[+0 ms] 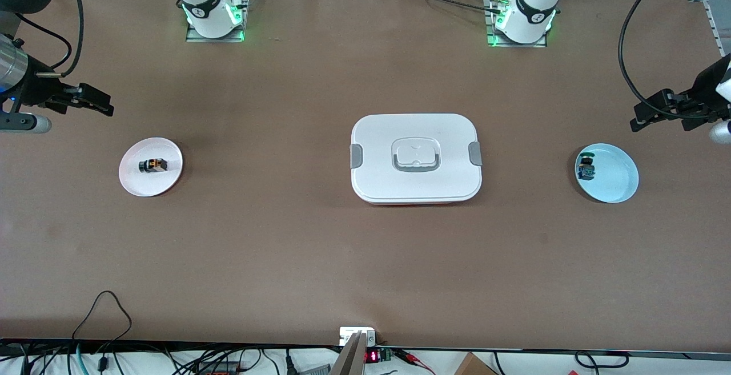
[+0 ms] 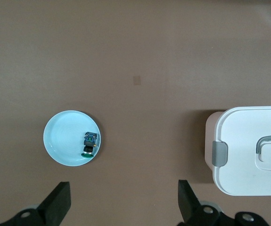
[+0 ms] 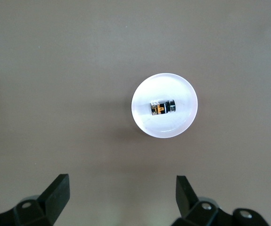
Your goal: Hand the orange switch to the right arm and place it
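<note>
On a pink plate, orange switch, apart from both arms' wide-open, empty jaws.

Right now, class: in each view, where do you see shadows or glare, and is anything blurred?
Front view: the white box throws a soft, short shadow and green lights glow at both arm bases. Left wrist view: a dark shadow edges the box; the blue plate looks evenly lit. Right wrist view: the pink plate looks washed out.

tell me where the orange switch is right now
The orange switch lies in the white plate toward the right arm's end of the table, well away from the lidded white box at the middle; the right wrist view shows it too.
</note>
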Motion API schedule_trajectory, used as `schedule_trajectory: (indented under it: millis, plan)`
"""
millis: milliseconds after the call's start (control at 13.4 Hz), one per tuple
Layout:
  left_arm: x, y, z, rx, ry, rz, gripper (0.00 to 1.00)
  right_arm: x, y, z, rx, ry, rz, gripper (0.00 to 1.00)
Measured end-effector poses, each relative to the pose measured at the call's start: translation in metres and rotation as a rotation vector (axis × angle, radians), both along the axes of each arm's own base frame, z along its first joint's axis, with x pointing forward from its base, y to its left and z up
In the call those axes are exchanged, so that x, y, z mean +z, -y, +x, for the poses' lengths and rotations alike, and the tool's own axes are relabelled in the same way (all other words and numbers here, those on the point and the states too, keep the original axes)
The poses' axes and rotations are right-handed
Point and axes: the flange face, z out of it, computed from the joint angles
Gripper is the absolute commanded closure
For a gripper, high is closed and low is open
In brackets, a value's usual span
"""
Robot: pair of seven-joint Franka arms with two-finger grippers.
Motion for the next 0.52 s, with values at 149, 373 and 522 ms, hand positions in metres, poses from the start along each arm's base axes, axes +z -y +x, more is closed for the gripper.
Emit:
schedule_trajectory:
  millis: [149,373,522]
  plan:
    - [0.000,0.000,0.000,-0.002,0.000,0.000,0.00,0.009,0.002,0.003,0.044,0.018,0.004,0.00]
    - [0.000,0.000,0.000,-0.002,0.000,0.000,0.00,0.016,0.000,0.006,0.031,0.032,0.002,0.00]
    - [0.000,0.000,0.000,-0.002,0.000,0.000,0.00,0.020,0.000,0.007,0.007,0.038,0.001,0.00]
